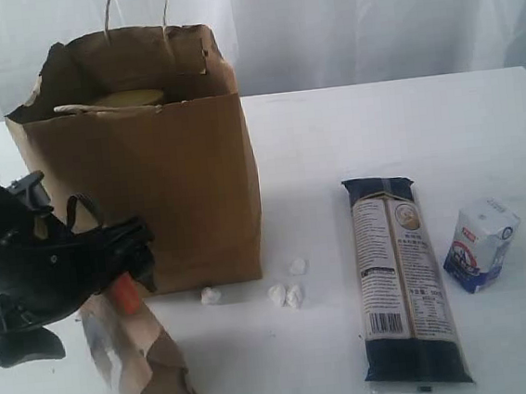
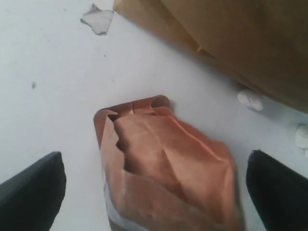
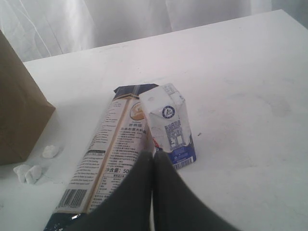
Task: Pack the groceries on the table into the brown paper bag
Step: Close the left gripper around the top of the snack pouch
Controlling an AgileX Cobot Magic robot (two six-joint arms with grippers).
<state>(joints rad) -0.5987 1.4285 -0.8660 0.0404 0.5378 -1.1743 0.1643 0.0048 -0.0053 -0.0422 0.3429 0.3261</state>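
Exterior: left gripper [image 1: 131, 275] hovers over brown-red pouch [image 1: 145, 371], which lies on the table [image 1: 377, 121] just in front of the brown paper bag [image 1: 179, 196].

Left wrist: jaws spread wide, straddling the pouch, holding nothing. The soft, crumpled pouch may slip or tear when pinched, or snag the bag's ragged rim.

Right wrist: right gripper [image 3: 154, 192] closed tight, empty, near small white-blue carton [image 3: 168, 127] and long dark-blue packet [image 3: 113, 163].

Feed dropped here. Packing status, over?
Left gripper open above torn brown-red pouch. Right gripper shut, empty. Long dark-blue packet, small white-blue carton on white table. White crumbs by brown paper bag.
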